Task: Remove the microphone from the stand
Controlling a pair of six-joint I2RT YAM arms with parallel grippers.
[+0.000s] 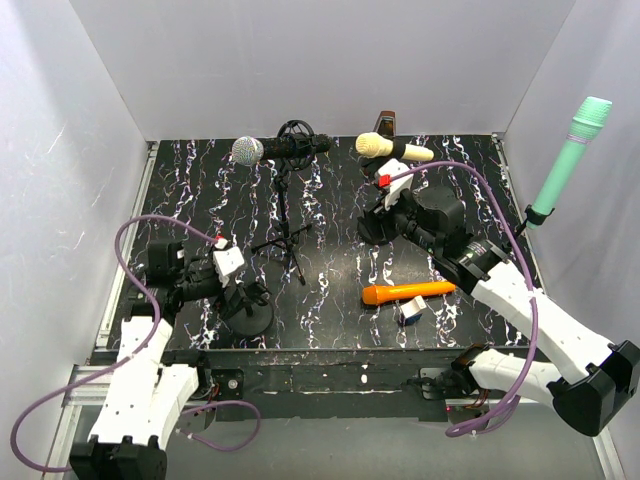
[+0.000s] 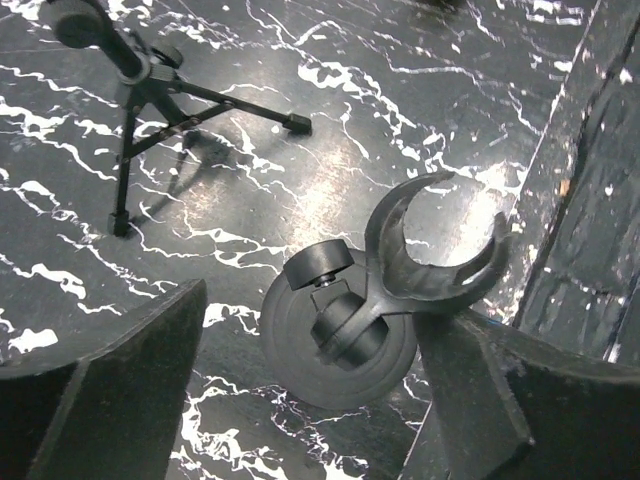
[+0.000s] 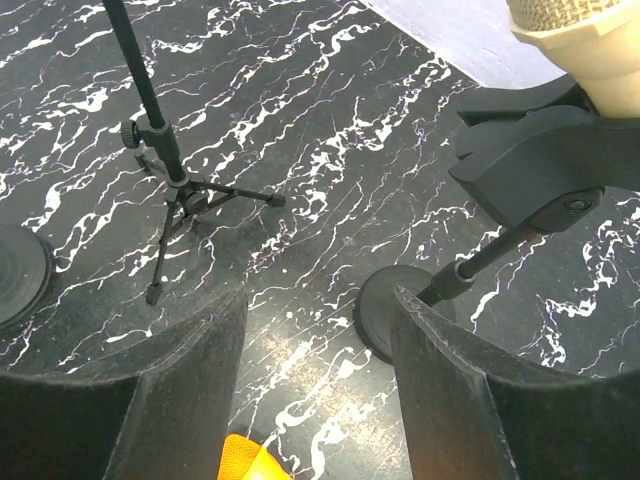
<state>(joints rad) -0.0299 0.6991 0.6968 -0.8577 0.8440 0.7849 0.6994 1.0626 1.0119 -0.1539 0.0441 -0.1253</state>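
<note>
A cream microphone (image 1: 392, 149) sits in the clip of a round-base stand (image 1: 377, 229) at the back; its head (image 3: 590, 35) and clip (image 3: 535, 165) show at the top right of the right wrist view. A black microphone with a silver head (image 1: 250, 151) sits on a tripod stand (image 1: 285, 235). My right gripper (image 1: 386, 205) (image 3: 315, 390) is open and empty, below the cream microphone and beside its stand's base (image 3: 395, 312). My left gripper (image 1: 236, 280) (image 2: 310, 400) is open and empty over a stand with an empty clip (image 2: 430, 255) and a round base (image 2: 335, 345).
An orange microphone (image 1: 408, 292) lies on the table at the front right, its tip in the right wrist view (image 3: 245, 462). A small blue and white object (image 1: 410, 311) lies beside it. A green microphone (image 1: 570, 160) stands clipped at the right wall. White walls enclose the table.
</note>
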